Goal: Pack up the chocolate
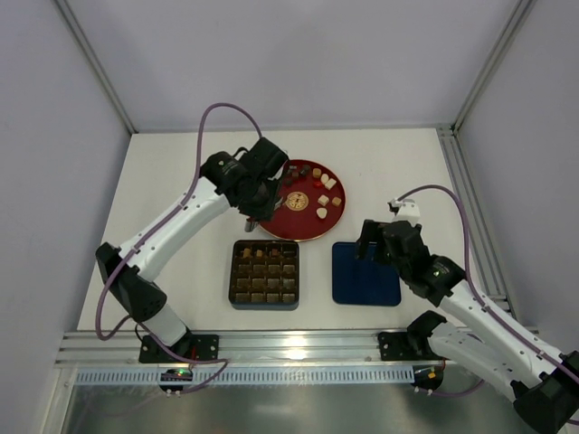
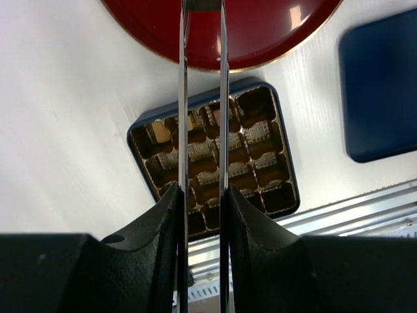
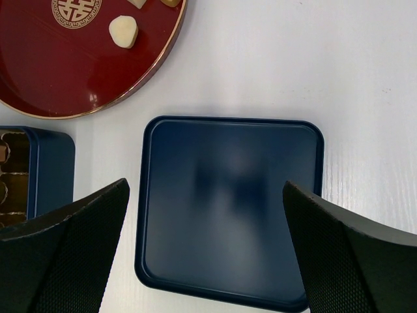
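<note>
While both arms hang over the white table [image 1: 163, 172], we list things big to small.

The red round plate [image 1: 298, 224] is biggest. Its near rim lies under the L fingertips. From the R fingers it sits up and to the left, apart from them.

Next is the dark blue lid [image 3: 231, 208], flat on the table. It's directly below the R fingers, centred btw them and not touched.

Then comes the blue box [image 3: 55, 169] w/ its gold cell tray. It lies below the L fingers, on the wrist side of the tips, close to the plate. From the R fingers it's just left of the left one, beside the lid w/ a strip of table btw.

The L gripper [image 2: 202, 8] has two thin metal blades, narrow and nearly parallel, w/ only a slim gap. The tips run off the top of the wrist view, so we can't tell if anything is pinched there.

The R gripper [image 3: 205, 185] has its fingers spread wide, holding nothing, above the lid.

A gold emblem [image 3: 76, 10] marks the plate's middle, beyond the L tips.

Smallest are the chocolates [image 1: 321, 212]. Cream & dark brown bits are scattered on the plate past the L tips. More brown ones sit in several box cells under the L blades.
</note>
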Robot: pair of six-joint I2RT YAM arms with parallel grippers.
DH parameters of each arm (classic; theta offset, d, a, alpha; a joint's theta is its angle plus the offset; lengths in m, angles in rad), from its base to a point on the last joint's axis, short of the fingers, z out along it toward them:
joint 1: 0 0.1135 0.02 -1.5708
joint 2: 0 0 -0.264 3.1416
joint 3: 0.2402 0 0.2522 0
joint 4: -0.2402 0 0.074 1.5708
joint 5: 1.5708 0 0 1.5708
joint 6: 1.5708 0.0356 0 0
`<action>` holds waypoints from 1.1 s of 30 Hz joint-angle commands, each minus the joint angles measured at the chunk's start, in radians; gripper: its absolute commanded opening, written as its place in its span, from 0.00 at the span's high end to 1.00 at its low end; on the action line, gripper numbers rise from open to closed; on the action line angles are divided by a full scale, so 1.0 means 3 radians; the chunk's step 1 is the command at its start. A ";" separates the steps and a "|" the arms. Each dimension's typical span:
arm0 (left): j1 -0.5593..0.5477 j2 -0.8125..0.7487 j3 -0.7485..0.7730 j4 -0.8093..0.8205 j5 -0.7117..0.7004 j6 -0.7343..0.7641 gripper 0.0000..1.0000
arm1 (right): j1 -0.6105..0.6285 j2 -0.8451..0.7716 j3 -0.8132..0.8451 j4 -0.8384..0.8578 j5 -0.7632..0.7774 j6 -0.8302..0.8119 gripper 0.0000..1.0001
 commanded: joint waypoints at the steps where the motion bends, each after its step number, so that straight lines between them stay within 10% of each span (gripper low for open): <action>1: 0.0008 -0.0340 -0.0203 0.0020 -0.0030 -0.0077 0.71 | 0.0014 0.0045 0.0105 0.0162 -0.0031 -0.0016 0.00; 33: 0.0008 -0.2176 -0.1856 -0.0415 0.0164 -0.0261 0.69 | 0.0014 0.0234 0.0176 0.0172 -0.0011 0.0040 0.00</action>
